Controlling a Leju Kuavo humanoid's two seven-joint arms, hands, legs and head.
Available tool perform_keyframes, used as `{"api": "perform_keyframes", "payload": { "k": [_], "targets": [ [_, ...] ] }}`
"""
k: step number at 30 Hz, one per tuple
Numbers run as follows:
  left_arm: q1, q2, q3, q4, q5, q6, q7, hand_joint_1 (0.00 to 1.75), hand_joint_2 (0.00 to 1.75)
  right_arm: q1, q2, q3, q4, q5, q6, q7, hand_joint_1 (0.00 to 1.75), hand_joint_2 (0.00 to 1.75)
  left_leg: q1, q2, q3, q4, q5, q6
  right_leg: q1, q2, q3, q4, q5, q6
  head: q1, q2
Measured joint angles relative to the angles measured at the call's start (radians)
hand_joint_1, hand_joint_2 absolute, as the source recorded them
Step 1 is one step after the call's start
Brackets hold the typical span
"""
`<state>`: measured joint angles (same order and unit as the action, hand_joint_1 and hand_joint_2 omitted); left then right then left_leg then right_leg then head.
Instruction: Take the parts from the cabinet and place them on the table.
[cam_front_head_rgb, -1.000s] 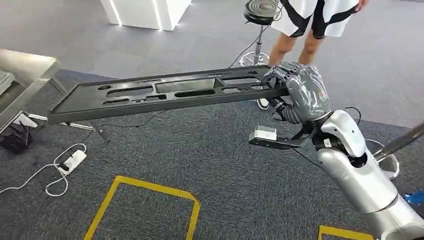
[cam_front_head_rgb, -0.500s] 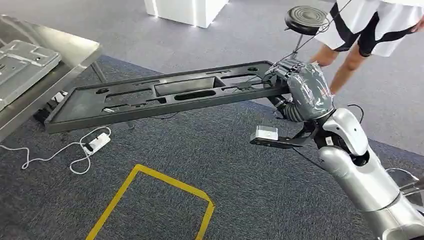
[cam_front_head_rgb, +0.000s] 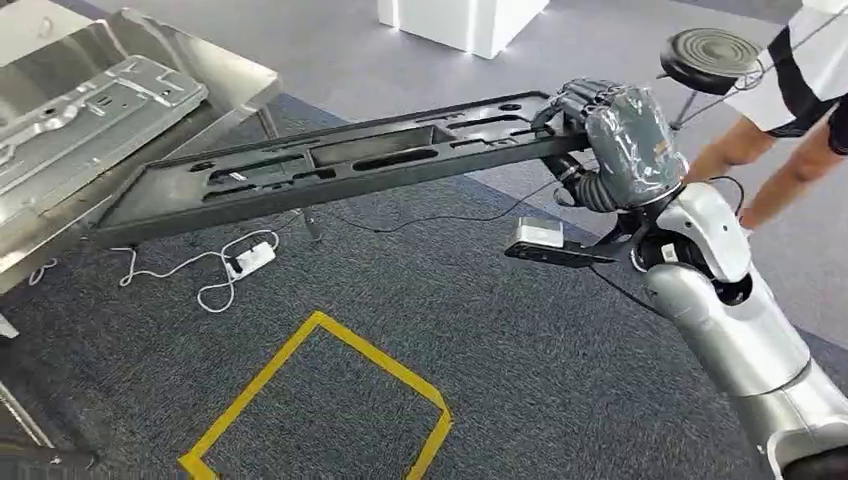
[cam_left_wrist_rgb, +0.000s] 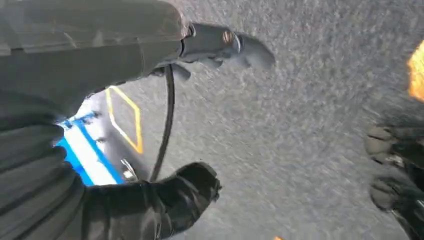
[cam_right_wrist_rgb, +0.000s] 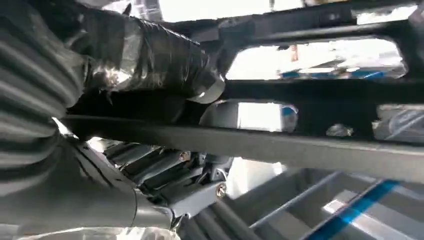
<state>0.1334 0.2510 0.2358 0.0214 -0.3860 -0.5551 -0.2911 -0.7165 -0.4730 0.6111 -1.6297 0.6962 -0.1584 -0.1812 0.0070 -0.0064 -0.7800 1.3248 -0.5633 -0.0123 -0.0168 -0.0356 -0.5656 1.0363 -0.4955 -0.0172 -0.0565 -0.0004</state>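
Observation:
A long black plastic panel (cam_front_head_rgb: 330, 165) with several cut-outs hangs level in the air. My right hand (cam_front_head_rgb: 610, 125) grips its right end, fingers curled over the rim. The panel's far left end reaches close to the edge of the metal table (cam_front_head_rgb: 235, 75). From the right wrist view, the hand (cam_right_wrist_rgb: 150, 55) holds the edge of the panel (cam_right_wrist_rgb: 300, 145) between thumb and fingers. My left hand (cam_left_wrist_rgb: 125, 55) hangs over grey carpet with its fingers apart and nothing in it.
A silver sheet-metal part (cam_front_head_rgb: 90, 110) lies on the table. Under the panel, a white power strip (cam_front_head_rgb: 250, 260) and cables sit on the carpet, near yellow floor tape (cam_front_head_rgb: 330, 390). A person (cam_front_head_rgb: 790, 90) and a black stool (cam_front_head_rgb: 712, 55) stand at the back right.
The camera has turned left, so the table and its silver part have come further into the picture. My right hand keeps its grip on the panel.

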Motion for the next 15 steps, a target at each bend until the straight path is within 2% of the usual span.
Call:
{"api": "perform_keyframes", "payload": {
  "k": [1, 2, 3, 4, 5, 6, 7, 8, 9, 10, 11, 12, 13, 14, 15],
  "targets": [
    [0.000, -0.002, 0.002, 0.000, -0.003, 0.000, 0.001, 0.00, 1.75, -0.004, 0.000, 0.000, 0.002, 0.000, 0.003, 0.000, 1.75, 1.75, 0.002, 0.000, -0.009, 0.009, 0.008, 0.000, 0.002, -0.011, 0.004, 0.000, -0.004, 0.000, 0.000, 0.000],
    [0.001, -0.002, 0.004, 0.000, -0.006, 0.000, 0.001, 0.00, 1.75, -0.006, 0.001, 0.000, 0.006, 0.000, 0.005, -0.001, 1.75, 1.75, 0.003, 0.001, 0.010, -0.037, 0.048, 0.002, 0.004, -0.028, 0.012, 0.000, -0.011, 0.001, 0.000, 0.000],
    [0.002, -0.002, 0.007, 0.000, -0.009, -0.001, 0.001, 0.00, 1.75, -0.008, 0.001, 0.000, 0.008, 0.000, 0.007, -0.001, 1.75, 1.75, 0.002, 0.005, 0.049, -0.113, 0.094, 0.006, 0.005, -0.040, 0.022, 0.000, -0.018, 0.002, 0.000, 0.000],
    [0.002, -0.002, 0.008, 0.000, -0.012, -0.002, 0.000, 0.00, 1.75, -0.012, 0.001, 0.000, 0.008, 0.000, 0.007, -0.001, 1.75, 1.75, 0.000, 0.020, 0.097, -0.205, 0.141, 0.011, 0.006, -0.052, 0.033, 0.000, -0.027, 0.004, 0.000, 0.000],
    [0.004, -0.001, 0.010, 0.000, -0.012, -0.002, 0.000, 0.00, 1.75, -0.016, 0.001, 0.000, 0.008, 0.000, 0.007, -0.001, 1.75, 1.75, -0.010, 0.071, 0.134, -0.278, 0.151, 0.018, 0.005, -0.064, 0.042, -0.002, -0.035, 0.007, 0.000, 0.000],
    [0.002, -0.001, 0.012, 0.000, -0.012, -0.001, 0.000, 0.00, 1.75, -0.020, 0.001, 0.000, 0.008, 0.000, 0.007, -0.001, 1.75, 1.75, -0.026, 0.082, 0.146, -0.286, 0.134, 0.025, 0.011, -0.074, 0.047, -0.005, -0.040, 0.015, 0.000, 0.000],
    [0.000, 0.000, 0.014, 0.000, -0.012, -0.001, 0.000, 0.00, 1.75, -0.020, 0.001, 0.000, 0.010, 0.000, 0.007, -0.001, 1.75, 1.75, -0.026, 0.072, 0.147, -0.289, 0.133, 0.034, 0.009, -0.082, 0.051, -0.010, -0.043, 0.021, 0.001, 0.000],
    [0.002, 0.002, 0.016, 0.000, -0.013, -0.001, -0.001, 0.00, 1.75, -0.018, 0.002, 0.000, 0.010, 0.000, 0.007, -0.001, 1.75, 1.75, -0.030, 0.058, 0.149, -0.297, 0.131, 0.039, 0.007, -0.093, 0.063, -0.005, -0.040, 0.026, 0.001, 0.000],
    [0.005, 0.005, 0.016, 0.000, -0.015, -0.002, -0.001, 0.00, 1.75, -0.018, 0.003, 0.000, 0.010, 0.000, 0.007, -0.001, 1.75, 1.75, -0.028, 0.043, 0.153, -0.303, 0.126, 0.049, 0.003, -0.096, 0.065, 0.011, -0.031, 0.035, 0.000, 0.000],
    [0.007, 0.007, 0.016, 0.000, -0.017, -0.001, -0.002, 0.00, 1.75, -0.020, 0.003, -0.001, 0.010, 0.000, 0.007, 0.000, 1.75, 1.75, -0.028, 0.026, 0.180, -0.312, 0.124, 0.055, -0.001, -0.099, 0.070, 0.030, -0.026, 0.042, 0.000, 0.000],
    [0.010, 0.011, 0.018, 0.000, -0.021, -0.002, -0.001, 0.00, 1.75, -0.022, 0.003, -0.001, 0.011, 0.000, 0.007, 0.000, 1.75, 1.75, -0.025, 0.018, 0.204, -0.327, 0.119, 0.062, -0.009, -0.059, 0.050, 0.074, -0.031, 0.046, 0.003, 0.000],
    [0.009, 0.011, 0.019, 0.000, -0.023, -0.002, -0.001, 0.00, 1.75, -0.024, 0.003, -0.001, 0.010, 0.000, 0.006, 0.000, 1.75, 1.75, -0.023, 0.012, 0.215, -0.328, 0.116, 0.067, -0.012, -0.009, 0.025, 0.118, -0.047, 0.045, 0.001, 0.000],
    [0.006, 0.011, 0.020, 0.000, -0.023, -0.002, -0.001, 0.00, 1.75, -0.028, 0.003, -0.001, 0.011, -0.001, 0.006, 0.000, 1.75, 1.75, -0.022, -0.002, 0.219, -0.328, 0.112, 0.071, -0.010, 0.022, -0.018, 0.180, -0.077, 0.044, 0.004, 0.000],
    [0.002, 0.011, 0.022, 0.000, -0.023, -0.002, -0.002, 0.00, 1.75, -0.030, 0.003, -0.001, 0.011, -0.001, 0.006, 0.000, 1.75, 1.75, -0.022, -0.012, 0.222, -0.328, 0.109, 0.074, -0.011, 0.033, -0.065, 0.235, -0.102, 0.044, 0.005, 0.000],
    [-0.003, 0.010, 0.023, 0.000, -0.023, -0.002, -0.002, 0.00, 1.75, -0.027, 0.002, -0.001, 0.012, -0.002, 0.006, 0.000, 1.75, 1.75, -0.022, -0.027, 0.226, -0.328, 0.103, 0.075, -0.011, 0.036, -0.109, 0.280, -0.131, 0.047, 0.004, 0.000]
  ]
}}
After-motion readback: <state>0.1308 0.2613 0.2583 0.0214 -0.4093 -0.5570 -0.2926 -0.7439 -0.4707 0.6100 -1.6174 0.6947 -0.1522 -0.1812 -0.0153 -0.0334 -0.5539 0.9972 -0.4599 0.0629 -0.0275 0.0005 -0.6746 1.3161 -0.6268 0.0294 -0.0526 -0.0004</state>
